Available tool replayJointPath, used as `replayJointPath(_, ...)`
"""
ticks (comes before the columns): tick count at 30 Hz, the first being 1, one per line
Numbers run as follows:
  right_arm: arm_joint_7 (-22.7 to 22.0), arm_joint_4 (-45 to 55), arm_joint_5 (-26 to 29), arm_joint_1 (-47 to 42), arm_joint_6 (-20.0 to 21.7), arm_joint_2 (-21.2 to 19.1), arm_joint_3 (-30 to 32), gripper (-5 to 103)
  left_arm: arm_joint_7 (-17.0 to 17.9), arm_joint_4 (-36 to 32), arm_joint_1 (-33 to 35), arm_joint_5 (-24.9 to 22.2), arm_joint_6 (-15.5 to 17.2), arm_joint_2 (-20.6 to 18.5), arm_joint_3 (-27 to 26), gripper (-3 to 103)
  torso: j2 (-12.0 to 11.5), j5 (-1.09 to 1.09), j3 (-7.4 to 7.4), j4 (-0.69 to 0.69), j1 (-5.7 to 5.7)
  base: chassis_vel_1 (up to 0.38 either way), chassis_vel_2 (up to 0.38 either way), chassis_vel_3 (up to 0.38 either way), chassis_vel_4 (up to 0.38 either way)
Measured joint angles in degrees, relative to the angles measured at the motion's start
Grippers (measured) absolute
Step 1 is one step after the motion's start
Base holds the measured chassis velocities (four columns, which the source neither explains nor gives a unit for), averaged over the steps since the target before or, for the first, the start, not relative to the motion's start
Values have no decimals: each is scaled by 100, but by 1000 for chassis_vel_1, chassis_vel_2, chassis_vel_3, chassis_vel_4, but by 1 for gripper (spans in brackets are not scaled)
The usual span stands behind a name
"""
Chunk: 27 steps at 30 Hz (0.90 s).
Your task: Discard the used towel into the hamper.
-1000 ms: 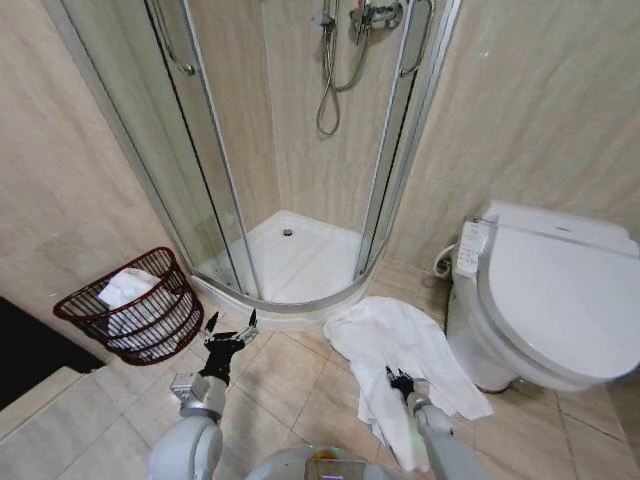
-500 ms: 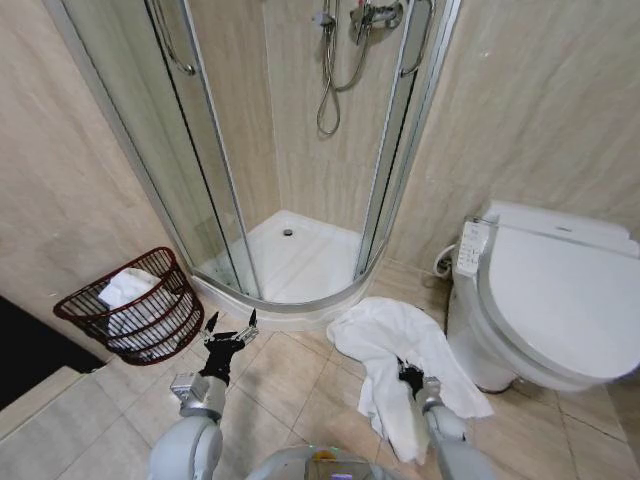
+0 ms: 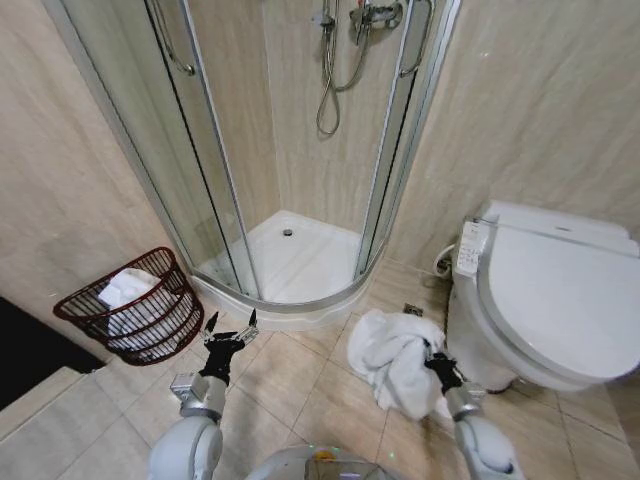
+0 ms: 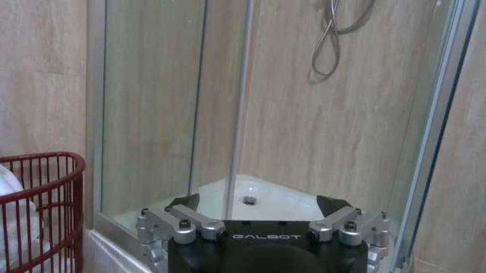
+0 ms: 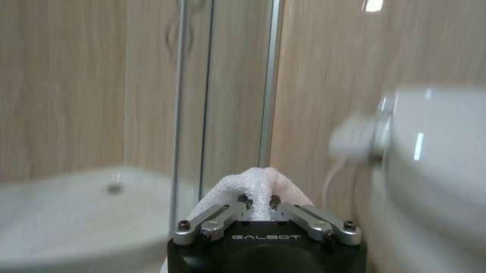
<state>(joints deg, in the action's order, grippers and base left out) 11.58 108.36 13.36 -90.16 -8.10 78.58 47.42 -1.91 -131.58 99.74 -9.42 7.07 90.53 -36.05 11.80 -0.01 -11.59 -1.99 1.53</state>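
Note:
The used towel [image 3: 392,358] is white and hangs bunched just above the tiled floor, between the shower step and the toilet. My right gripper [image 3: 437,364] is shut on the towel's right side; in the right wrist view the towel [image 5: 256,181] bulges out between the closed fingers of the right gripper [image 5: 256,200]. The hamper [image 3: 136,306], a reddish-brown wire basket, stands against the left wall with white cloth inside. My left gripper [image 3: 230,333] is open and empty, well above the floor to the right of the hamper. The left wrist view shows the left gripper [image 4: 258,205] and the hamper's rim [image 4: 53,170].
A glass corner shower enclosure [image 3: 300,250] with a raised white tray stands straight ahead. The white toilet [image 3: 550,300] is on the right, close to the towel. A dark mat [image 3: 25,355] lies at the left edge. Open tiled floor [image 3: 290,385] stretches between hamper and towel.
My right gripper has risen and moved right toward the toilet, pulling the towel up from lying spread on the floor into a hanging bundle. The left arm has stayed still.

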Motion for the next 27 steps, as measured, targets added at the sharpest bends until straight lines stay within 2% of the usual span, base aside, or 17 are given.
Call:
replayJointPath(5,9,873,282,-282,4,-10,346,4,0,0,0,0,0,0,0,100,0,0,0,0,0,0,0,0,0)
replayJointPath(8,155,1573,601,-430,-198,-49,759,4,0,0,0,0,0,0,0,100,0,1,0,1,0,0,0,0,0)
replayJointPath(12,178,2009,852,-441,-245,-139,1064,4,0,0,0,0,0,0,0,100,0,1,0,0,0,0,0,0,0)
replayJointPath(15,43,2586,1444,-329,-74,-398,1415,4,0,0,0,0,0,0,0,100,0,0,0,0,0,0,0,0,0)
replayJointPath(19,-144,2903,1754,-179,71,-560,1529,4,0,0,0,0,0,0,0,100,0,0,0,0,0,0,0,0,0)
replayJointPath(27,-288,3302,1866,-71,243,-550,1456,4,0,0,0,0,0,0,0,100,0,1,0,0,0,0,0,0,0)
